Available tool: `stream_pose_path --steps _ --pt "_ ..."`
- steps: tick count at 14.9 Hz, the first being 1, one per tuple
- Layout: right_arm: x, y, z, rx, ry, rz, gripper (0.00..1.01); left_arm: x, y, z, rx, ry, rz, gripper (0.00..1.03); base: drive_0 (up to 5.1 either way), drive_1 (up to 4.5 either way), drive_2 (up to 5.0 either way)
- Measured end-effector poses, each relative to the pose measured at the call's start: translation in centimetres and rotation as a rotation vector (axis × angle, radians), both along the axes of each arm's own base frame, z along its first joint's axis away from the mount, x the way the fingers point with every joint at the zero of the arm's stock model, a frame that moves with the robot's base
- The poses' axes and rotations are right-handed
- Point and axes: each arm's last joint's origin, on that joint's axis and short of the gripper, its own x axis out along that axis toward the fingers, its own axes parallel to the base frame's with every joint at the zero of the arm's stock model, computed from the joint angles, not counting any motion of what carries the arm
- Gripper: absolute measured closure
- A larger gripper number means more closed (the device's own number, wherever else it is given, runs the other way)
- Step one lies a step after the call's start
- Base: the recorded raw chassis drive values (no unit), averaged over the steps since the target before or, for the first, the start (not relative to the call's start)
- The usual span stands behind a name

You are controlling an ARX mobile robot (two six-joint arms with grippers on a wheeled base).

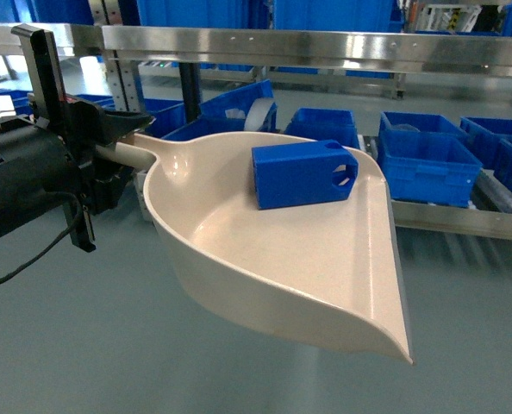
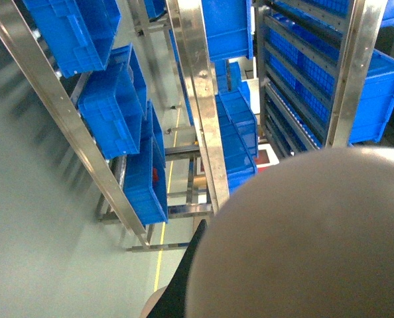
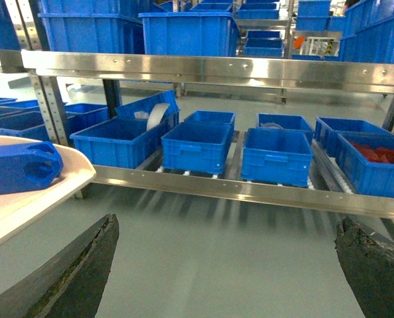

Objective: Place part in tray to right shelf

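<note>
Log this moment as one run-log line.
left gripper: shut on tray handle | tray: held up | part: lying in tray | right gripper: open, empty | right shelf: ahead, not reached

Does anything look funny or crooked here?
Mostly fine. The blue part lies a bit askew in the tray, near its far wall. The left gripper holds the tray's handle, tilted. One crate on the shelf leans instead of sitting flat.

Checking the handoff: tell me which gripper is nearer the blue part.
Left. The left gripper is shut on the tray handle, with the blue part lying in the scoop. The right gripper hangs open and empty, off beside the tray's lip.
</note>
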Motion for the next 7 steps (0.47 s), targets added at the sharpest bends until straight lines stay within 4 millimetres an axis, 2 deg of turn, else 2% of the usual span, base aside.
stream_pose_path --steps 7 --pt "0.0 0.0 0.0 0.0 0.0 0.0 0.03 0.01 0.06 0.0 0.0 0.0 0.002 0.9 -1.6 -1.62 -1.6"
